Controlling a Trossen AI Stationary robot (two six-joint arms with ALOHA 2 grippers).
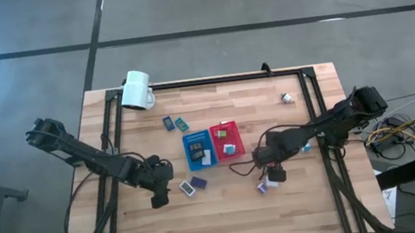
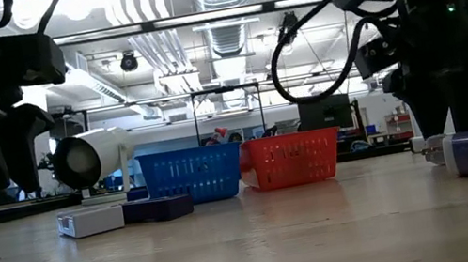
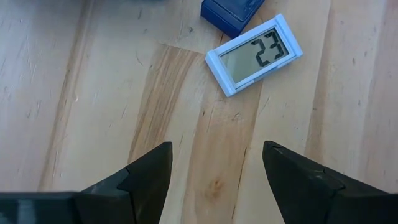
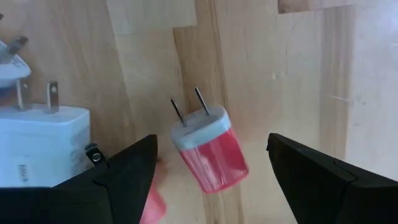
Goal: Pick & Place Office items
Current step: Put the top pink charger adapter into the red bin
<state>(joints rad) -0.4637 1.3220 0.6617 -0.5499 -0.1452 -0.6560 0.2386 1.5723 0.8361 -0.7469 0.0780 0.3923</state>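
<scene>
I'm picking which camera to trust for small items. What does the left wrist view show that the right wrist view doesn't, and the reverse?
Only the left wrist view shows a white-framed display reading 23, lying flat with a dark blue piece touching its far corner, ahead of the open left gripper.

Only the right wrist view shows a red plug adapter with two prongs between the open right gripper fingers, and a white adapter beside it.

Both show bare wooden table and two dark, spread fingers.

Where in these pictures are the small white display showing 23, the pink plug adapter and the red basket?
white display [image 3: 255,55], left wrist view, on its screen.
pink plug adapter [image 4: 211,155], right wrist view, on its pink body.
red basket [image 2: 291,159], low view, on its front wall.
</scene>
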